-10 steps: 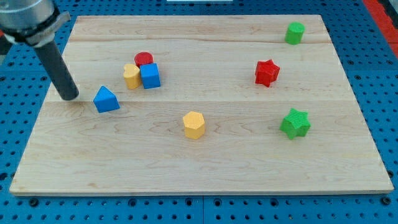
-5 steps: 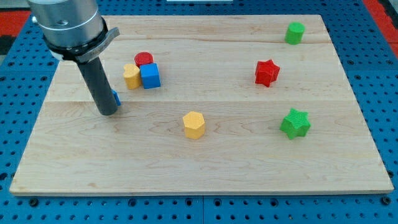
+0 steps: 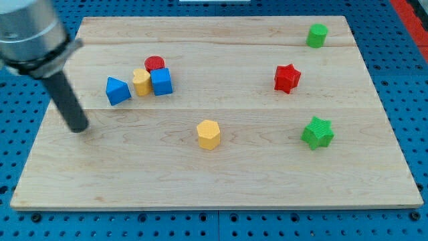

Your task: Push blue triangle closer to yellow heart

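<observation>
**Blue triangle beside the yellow heart**

The blue triangle (image 3: 118, 90) sits on the counter (image 3: 267, 174), just to the view's left of the yellow heart (image 3: 141, 82), close or touching. My tip (image 3: 79, 127) rests apart from it, toward the view's lower left. My tool is a plain rod, gripping nothing. A blue cube (image 3: 161, 81) and red cylinder (image 3: 154, 63) crowd the heart's other side.

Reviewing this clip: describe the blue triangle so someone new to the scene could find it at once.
On the wooden board, find the tight cluster of blocks in the upper left. The blue triangle sits at its left end, beside the yellow heart. It has a peaked top, unlike the blue cube.
</observation>
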Controlling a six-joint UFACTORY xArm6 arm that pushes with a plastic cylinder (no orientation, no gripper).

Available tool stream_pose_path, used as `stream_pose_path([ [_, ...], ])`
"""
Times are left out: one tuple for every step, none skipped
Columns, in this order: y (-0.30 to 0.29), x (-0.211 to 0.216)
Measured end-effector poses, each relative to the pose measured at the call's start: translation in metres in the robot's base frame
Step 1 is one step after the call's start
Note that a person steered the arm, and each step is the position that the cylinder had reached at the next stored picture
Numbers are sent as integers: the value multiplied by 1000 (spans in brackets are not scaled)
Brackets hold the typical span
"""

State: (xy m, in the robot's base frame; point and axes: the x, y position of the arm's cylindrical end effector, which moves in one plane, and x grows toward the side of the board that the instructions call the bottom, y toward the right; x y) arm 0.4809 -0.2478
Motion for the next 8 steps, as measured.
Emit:
stream_pose_path([
  [-23, -18],
  [-9, -32],
  [18, -37],
  [40, -51],
  [60, -59],
  [71, -59],
  [72, -59],
  [72, -29],
])
